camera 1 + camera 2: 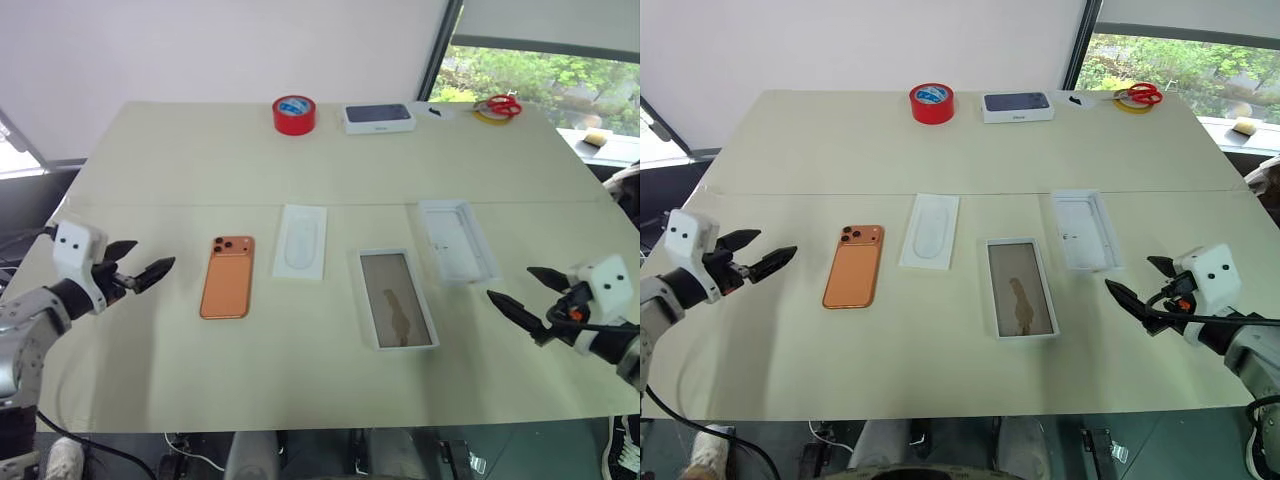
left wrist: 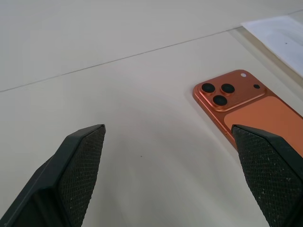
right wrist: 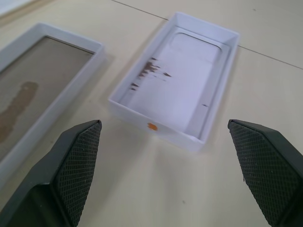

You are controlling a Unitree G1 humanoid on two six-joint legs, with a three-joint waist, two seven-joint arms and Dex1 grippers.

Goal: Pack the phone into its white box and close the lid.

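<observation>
My left pincer [image 1: 140, 268] is wide, empty, beside phone [image 1: 227, 277]. My right pincer [image 1: 520, 297] is wide, empty, near lid [image 1: 456, 240] and box [image 1: 397, 298] on tabletop [image 1: 300, 370].

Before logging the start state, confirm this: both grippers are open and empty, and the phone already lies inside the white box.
Not quite. The left gripper and right gripper are open and empty, but the phone lies bare on the table, apart from the white box, which holds nothing. The left eye view shows it.
</observation>
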